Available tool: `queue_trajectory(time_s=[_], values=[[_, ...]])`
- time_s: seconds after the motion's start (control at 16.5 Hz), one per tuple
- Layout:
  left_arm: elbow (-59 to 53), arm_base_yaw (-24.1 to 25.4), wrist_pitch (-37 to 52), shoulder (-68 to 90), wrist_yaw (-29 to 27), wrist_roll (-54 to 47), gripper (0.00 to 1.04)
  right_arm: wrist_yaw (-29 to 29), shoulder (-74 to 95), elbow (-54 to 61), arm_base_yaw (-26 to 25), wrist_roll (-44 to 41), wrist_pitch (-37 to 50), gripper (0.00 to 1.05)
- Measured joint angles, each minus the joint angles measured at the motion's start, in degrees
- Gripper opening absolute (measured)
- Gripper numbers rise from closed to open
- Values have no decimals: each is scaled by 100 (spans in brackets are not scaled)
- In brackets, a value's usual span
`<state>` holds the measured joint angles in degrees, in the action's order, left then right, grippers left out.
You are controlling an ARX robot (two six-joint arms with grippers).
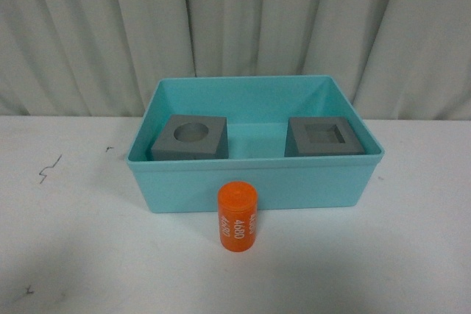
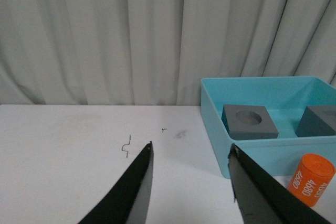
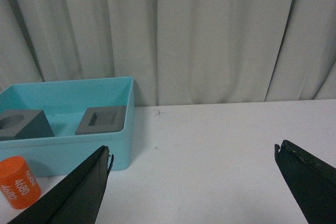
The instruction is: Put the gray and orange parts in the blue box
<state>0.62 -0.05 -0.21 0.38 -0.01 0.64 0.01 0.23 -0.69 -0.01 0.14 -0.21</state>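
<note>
Left claw (image 2: 191, 145) and right claw (image 3: 192, 149) both hang released, empty. Round-hole cube (image 1: 190, 138) and square-recess cube (image 1: 324, 137) already sit inside the blue box (image 1: 254, 160); orange cylinder (image 1: 237, 218) stands upright on the table (image 1: 73, 255), just outside its front wall. I'd pinch its sides and lift clear over that rim, the only obstacle.

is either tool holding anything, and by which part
Nothing is held. The left tool and right tool are both open and empty; the orange cylinder stands untouched on the table outside the blue box.
</note>
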Motion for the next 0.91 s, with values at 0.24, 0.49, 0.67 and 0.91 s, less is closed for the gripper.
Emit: queue_trajectory(time_s=[0.24, 0.49, 0.67, 0.91], values=[[0, 0, 0, 0, 0, 0, 82, -2, 0, 0, 0, 0, 2, 98], [0, 0, 0, 0, 0, -4, 98, -2, 0, 0, 0, 0, 0, 98], [0, 0, 0, 0, 0, -4, 98, 0, 0, 0, 0, 0, 0, 98], [0, 0, 0, -2, 0, -4, 98, 0, 0, 0, 0, 0, 2, 98]])
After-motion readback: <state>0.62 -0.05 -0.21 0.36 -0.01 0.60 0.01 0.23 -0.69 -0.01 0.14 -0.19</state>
